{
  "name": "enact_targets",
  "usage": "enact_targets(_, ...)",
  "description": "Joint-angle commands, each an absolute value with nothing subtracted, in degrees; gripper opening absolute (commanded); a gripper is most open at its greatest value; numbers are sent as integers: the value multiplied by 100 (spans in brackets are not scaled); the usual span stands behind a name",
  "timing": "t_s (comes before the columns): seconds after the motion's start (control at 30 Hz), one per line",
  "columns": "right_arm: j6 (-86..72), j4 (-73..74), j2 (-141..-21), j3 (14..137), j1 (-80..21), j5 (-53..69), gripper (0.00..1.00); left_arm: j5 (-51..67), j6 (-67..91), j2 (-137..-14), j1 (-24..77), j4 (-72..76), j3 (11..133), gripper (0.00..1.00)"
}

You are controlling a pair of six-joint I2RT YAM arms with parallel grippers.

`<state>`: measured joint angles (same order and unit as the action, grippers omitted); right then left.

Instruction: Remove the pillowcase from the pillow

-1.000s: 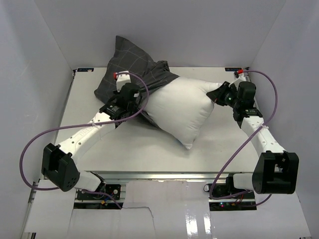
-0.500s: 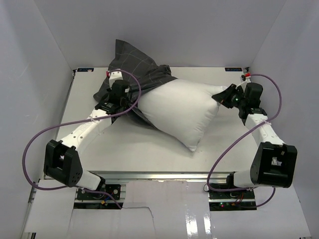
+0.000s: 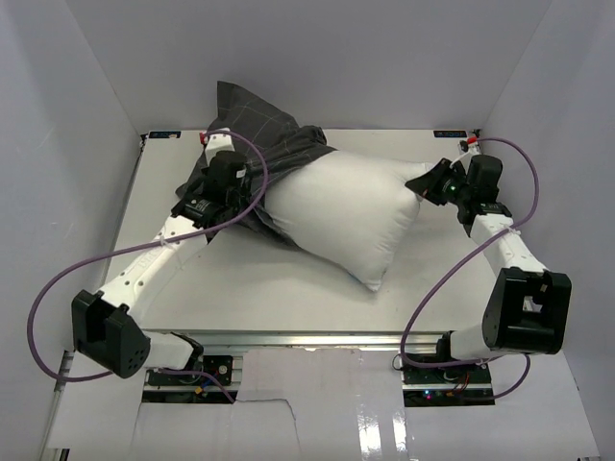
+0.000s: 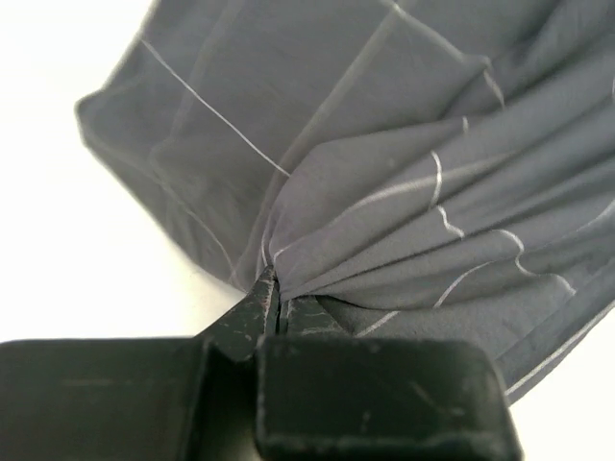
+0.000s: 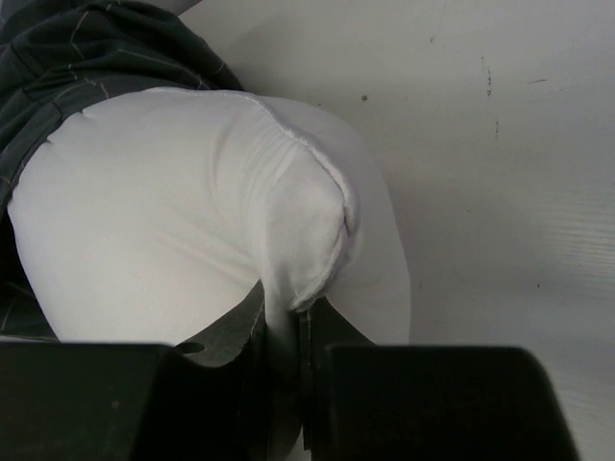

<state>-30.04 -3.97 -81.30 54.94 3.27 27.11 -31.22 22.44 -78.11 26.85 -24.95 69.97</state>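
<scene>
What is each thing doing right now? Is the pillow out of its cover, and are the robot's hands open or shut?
pillowcase: wrinkled, mostly off, bunched over the far-left end of the pillow.
pillow: plump, mostly bare, one end inside the pillowcase.
left gripper: shut, pinching a fold of the pillowcase.
right gripper: shut, pinching the pillow's right corner.

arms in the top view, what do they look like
The left arm and right arm each have white links, boxy black joint housings and a looping purple cable. Small red tabs sit near the wrists. The gripper fingers are black.
</scene>
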Motion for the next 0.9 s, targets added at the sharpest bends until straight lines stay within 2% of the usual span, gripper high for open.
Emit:
enact_targets(0.0, -3110, -826, -8051, 5511, 965, 2530, 8, -4983, 2418, -7032, 2252, -2628, 7127, 0)
enact_targets(0.17, -3305, -879, -7735, 5274, 1502, 2489, 8, -5019, 1803, -7259, 1636, -2628, 7760, 0)
enact_targets(0.33, -3401, -1045, -7672, 5256, 1512, 2619, 8, -4115, 1915, -7620, 1371, -2751, 7551, 0)
enact_targets(0.37, -3375, -1081, -7699, 5273, 1442, 2784, 8, -3835, 1994, -7603, 1371, -2751, 7437, 0)
enact_targets(0.5, -2665, -459, -8155, 5948, 758, 3111, 8, -1475, 2179, -7269, 1380, -2155, 6733, 0)
enact_targets(0.57, -2207, 24, -8454, 6467, 249, 2981, 9, -986, 2399, -7251, 1406, -2127, 6627, 0)
enact_targets(0.6, -2136, 218, -8507, 6564, 142, 2892, 17, -871, 2434, -7294, 1467, -2127, 6610, 2)
enact_targets(0.63, -2092, 315, -8525, 6652, 10, 2726, 46, -870, 2504, -7304, 1503, -2127, 6583, 2)
enact_targets(0.7, -2031, 439, -8464, 6697, 0, 2558, 69, -1071, 2627, -7304, 1564, -2127, 6513, 0)
enact_targets(0.73, -1987, 526, -8359, 6741, 0, 2505, 91, -1168, 2680, -7304, 1564, -2110, 6487, 0)
enact_targets(0.87, -1460, 1238, -7973, 7258, -227, 1769, 90, -1274, 2707, -7418, 1573, -2127, 6504, 0)
